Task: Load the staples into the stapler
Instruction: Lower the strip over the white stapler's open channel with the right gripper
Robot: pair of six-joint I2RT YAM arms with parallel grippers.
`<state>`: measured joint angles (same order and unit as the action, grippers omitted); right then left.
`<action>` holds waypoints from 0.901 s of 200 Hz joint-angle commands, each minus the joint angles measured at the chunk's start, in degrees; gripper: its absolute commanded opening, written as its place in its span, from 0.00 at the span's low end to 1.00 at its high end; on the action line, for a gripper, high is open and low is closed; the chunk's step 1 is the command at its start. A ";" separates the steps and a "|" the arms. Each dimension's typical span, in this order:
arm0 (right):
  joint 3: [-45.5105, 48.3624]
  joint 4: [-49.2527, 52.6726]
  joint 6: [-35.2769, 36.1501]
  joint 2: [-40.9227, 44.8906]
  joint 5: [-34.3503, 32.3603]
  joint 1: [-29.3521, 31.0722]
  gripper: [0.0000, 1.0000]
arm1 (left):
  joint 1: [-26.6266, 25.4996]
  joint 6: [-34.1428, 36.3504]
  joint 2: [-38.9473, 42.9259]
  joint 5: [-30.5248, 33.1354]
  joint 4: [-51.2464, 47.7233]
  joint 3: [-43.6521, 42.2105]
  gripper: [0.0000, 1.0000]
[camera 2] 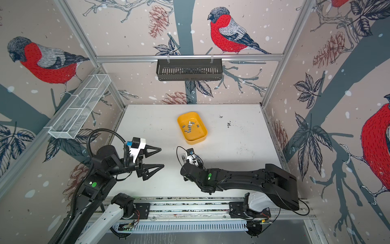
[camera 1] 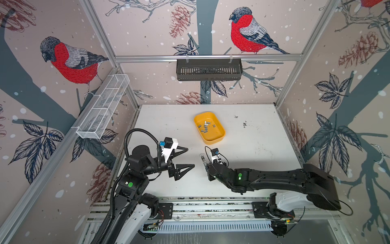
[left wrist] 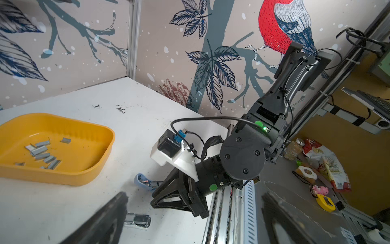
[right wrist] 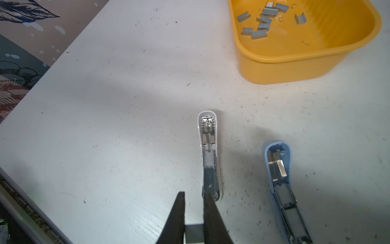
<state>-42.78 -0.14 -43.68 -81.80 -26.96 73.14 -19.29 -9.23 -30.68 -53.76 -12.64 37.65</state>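
Note:
Several grey staples (right wrist: 261, 21) lie loose in a yellow tray (right wrist: 285, 67); both top views show them too (camera 1: 205, 126) (camera 2: 190, 127). A white stapler (right wrist: 207, 147) lies opened flat on the table, and a blue stapler (right wrist: 280, 179) lies opened beside it. My right gripper (right wrist: 194, 194) hovers at the white stapler's rear end. Its fingers stand narrowly apart, shut on a grey strip of staples (right wrist: 194, 233) held well back from the tips. My left gripper (camera 1: 191, 157) hangs wide open over bare table, left of both staplers, holding nothing.
A black slotted basket (camera 1: 209, 69) hangs on the back rail. A white mesh basket (camera 1: 103, 105) is fixed to the left wall. The arms' metal rail (camera 1: 211, 208) runs along the table's front edge. Dark specks (camera 1: 244, 124) dot the table right of the tray.

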 commanded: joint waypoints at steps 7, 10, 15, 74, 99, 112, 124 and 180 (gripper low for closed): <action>-1.53 -1.39 1.12 -2.49 1.83 -1.15 0.17 | 0.13 -2.96 1.57 1.71 5.65 -3.55 0.99; -1.56 -1.50 1.21 -2.77 2.09 -1.34 0.17 | 0.13 -3.06 1.66 1.88 5.84 -3.93 0.99; -1.60 -1.73 1.31 -3.23 2.56 -1.73 0.17 | 0.12 -3.25 1.67 1.76 6.35 -4.57 0.99; -3.01 -2.54 2.46 -7.55 5.83 -4.35 0.17 | 0.08 -3.12 2.77 2.78 5.96 -5.61 0.99; -3.50 -2.85 2.66 -8.92 7.08 -5.07 0.17 | 0.11 -3.93 3.82 3.31 6.75 -6.54 0.99; -4.07 -2.72 2.87 -9.73 7.11 -5.17 0.17 | 0.13 -3.95 4.13 3.30 6.84 -6.60 0.99; -4.48 -2.58 2.85 -10.62 7.22 -5.31 0.17 | 0.13 -4.16 3.98 2.81 7.27 -6.87 0.99; -6.20 -1.81 2.92 -13.96 5.28 -5.54 0.16 | 0.13 -4.67 2.64 1.70 8.01 -7.22 0.99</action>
<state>-48.36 -2.04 -41.58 -94.89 -19.97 67.68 -19.29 -13.65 -27.83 -50.92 -7.97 30.65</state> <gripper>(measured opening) 0.169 0.986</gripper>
